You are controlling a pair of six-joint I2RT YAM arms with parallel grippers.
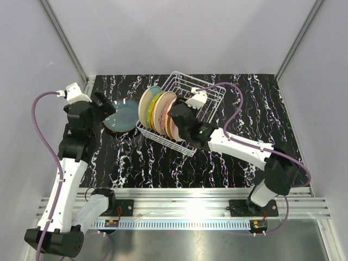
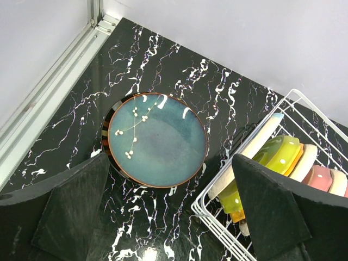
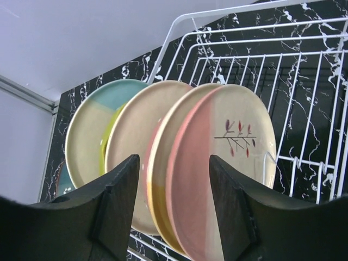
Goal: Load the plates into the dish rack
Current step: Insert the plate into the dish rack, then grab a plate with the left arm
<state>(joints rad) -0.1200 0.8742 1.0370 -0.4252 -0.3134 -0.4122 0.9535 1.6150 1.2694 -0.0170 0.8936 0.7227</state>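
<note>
- Plates point(image 3: 163, 163) stand on edge in the left end of the rack point(image 1: 209, 98). They overlap, so you see only slivers of the rear ones.
- One teal plate point(image 2: 156, 140) lies flat on the table point(image 1: 261, 109), just left of the rack. A dark rim beneath it barely shows.
- Your right claw point(image 3: 174, 160) is spread, straddling the front peach plate point(image 3: 234, 136); contact is hard to judge.
- Your left claw point(image 2: 171, 160) hangs wide open above the teal plate.
- The rack's right half shows bare tines.

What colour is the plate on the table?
Teal plate with white dots; left wrist view shows it best.
</note>
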